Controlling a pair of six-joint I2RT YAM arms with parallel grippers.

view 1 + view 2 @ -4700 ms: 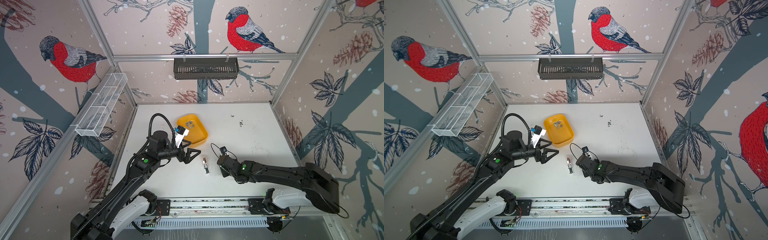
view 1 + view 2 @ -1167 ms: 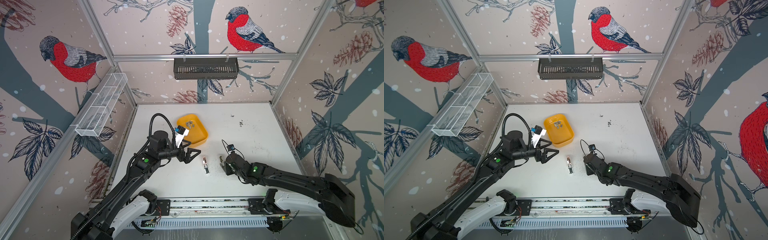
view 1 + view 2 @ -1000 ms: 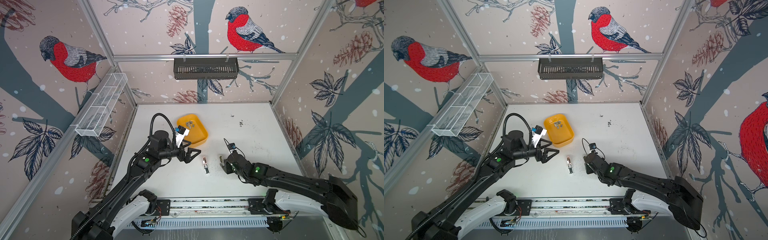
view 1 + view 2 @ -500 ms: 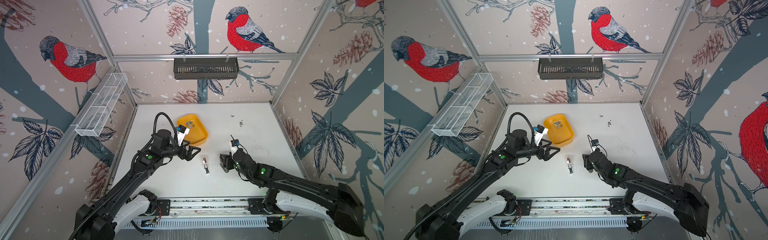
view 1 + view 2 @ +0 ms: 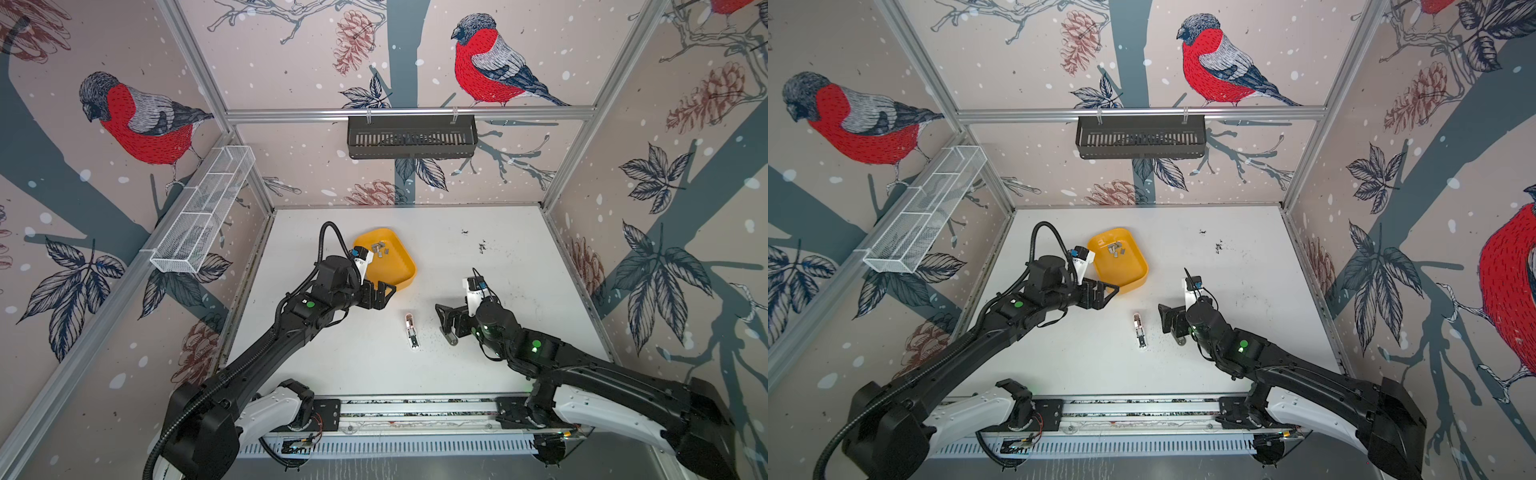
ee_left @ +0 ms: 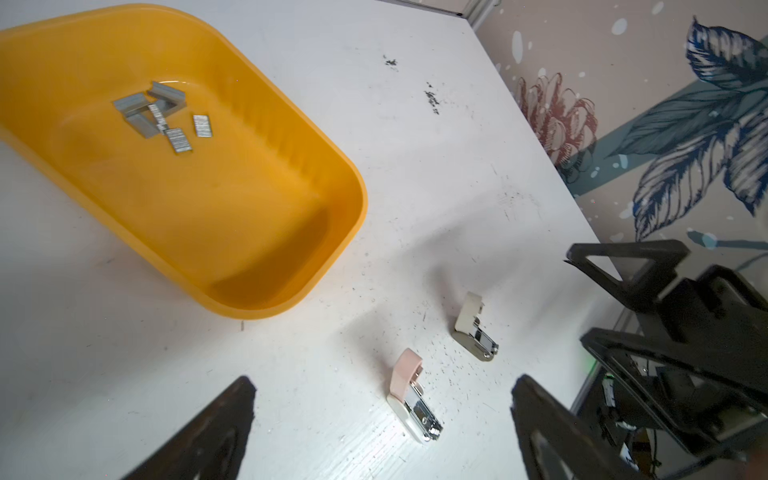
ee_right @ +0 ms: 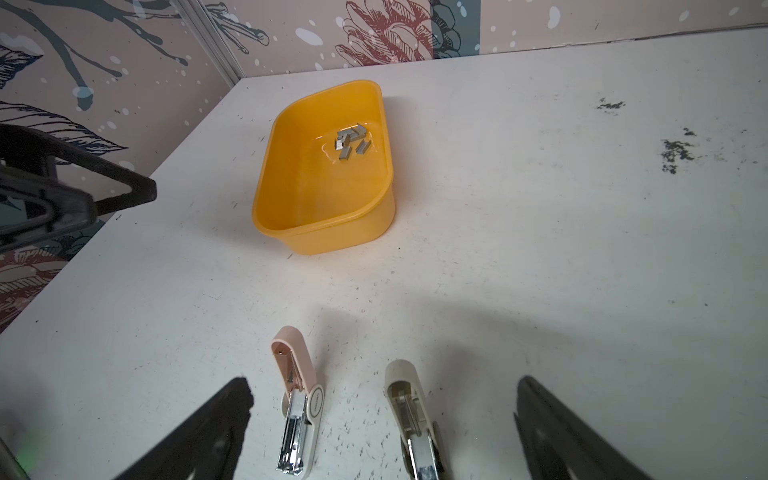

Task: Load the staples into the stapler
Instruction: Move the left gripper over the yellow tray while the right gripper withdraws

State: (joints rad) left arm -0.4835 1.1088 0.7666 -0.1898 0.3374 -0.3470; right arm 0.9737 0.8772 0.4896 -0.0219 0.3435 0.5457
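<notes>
Several silvery staples lie loose in the far end of a yellow tray. A pink mini stapler lies swung open on the white table. A cream stapler, also swung open, lies beside it under my right gripper, which is open and holds nothing. My left gripper hovers open and empty at the tray's near corner.
A black slotted basket hangs on the back wall and a white mesh rack on the left wall. Dark specks mark the far table. The arms' rail runs along the front edge.
My right gripper has opened wide and let go of the cream stapler, which lies on the table. My left gripper has shifted a little toward the tray.
</notes>
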